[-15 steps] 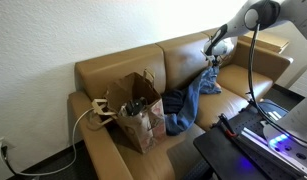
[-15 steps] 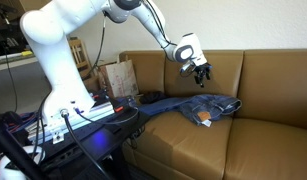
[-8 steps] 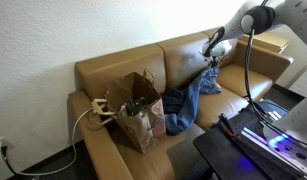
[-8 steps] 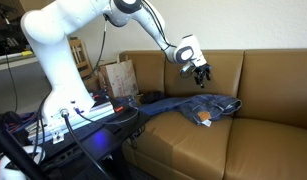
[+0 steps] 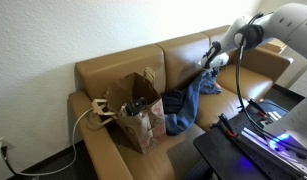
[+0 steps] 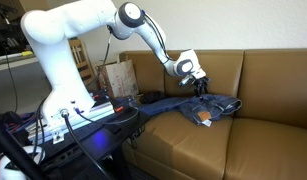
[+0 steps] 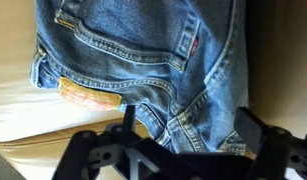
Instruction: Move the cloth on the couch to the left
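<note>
The cloth is a pair of blue jeans (image 5: 188,100) spread over the brown couch seat, also seen in an exterior view (image 6: 193,106) and filling the wrist view (image 7: 133,60), with a tan leather patch (image 7: 90,97) at the waistband. My gripper (image 5: 210,62) hangs just above the jeans' far end in both exterior views (image 6: 199,88). In the wrist view the gripper (image 7: 188,130) is open, its two dark fingers (image 7: 258,130) standing apart over a denim seam. Nothing is held.
A brown paper bag (image 5: 136,112) stands on the couch seat beside the jeans, with a white cable (image 5: 93,112) over the armrest. The couch backrest (image 6: 228,68) rises behind the gripper. A dark table with equipment (image 6: 83,115) stands in front.
The gripper has come down from in front of the backrest to just above the jeans. The jeans have not moved.
</note>
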Tool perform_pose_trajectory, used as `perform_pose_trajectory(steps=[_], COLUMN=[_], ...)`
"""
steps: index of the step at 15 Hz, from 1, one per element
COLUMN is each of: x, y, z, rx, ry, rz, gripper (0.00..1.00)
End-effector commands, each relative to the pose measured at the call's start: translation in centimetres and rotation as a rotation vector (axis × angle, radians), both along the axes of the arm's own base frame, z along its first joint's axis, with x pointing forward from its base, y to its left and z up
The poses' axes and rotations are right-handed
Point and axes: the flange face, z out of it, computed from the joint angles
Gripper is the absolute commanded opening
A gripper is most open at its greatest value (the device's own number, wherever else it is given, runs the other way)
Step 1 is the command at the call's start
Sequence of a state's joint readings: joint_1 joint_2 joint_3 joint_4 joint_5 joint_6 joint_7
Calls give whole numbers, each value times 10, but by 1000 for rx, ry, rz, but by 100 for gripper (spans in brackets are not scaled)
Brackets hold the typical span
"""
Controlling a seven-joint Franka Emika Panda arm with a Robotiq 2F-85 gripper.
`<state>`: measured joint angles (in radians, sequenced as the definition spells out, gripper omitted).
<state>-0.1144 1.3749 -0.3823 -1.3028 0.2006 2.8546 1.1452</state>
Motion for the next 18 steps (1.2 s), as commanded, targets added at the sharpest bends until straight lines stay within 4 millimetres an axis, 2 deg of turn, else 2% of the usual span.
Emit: perform_pose_trajectory(steps=[1,2,3,4,10,15,16,18], x=[9,11,7,8,14,18,18,28], y=[-11,-13,-10,-12,-29,-48,-45,-4], z=[-26,-30,-14,-17,6,2,-2,-14], rx=[-75,-90,-109,-129,-192,-48,7,85], ry=[-20,-32,-52,-62,-196,-175,-169,-149], rz=[75,102,116,139,251,247,250,250], gripper=[100,100,100,100,100,100,100,100])
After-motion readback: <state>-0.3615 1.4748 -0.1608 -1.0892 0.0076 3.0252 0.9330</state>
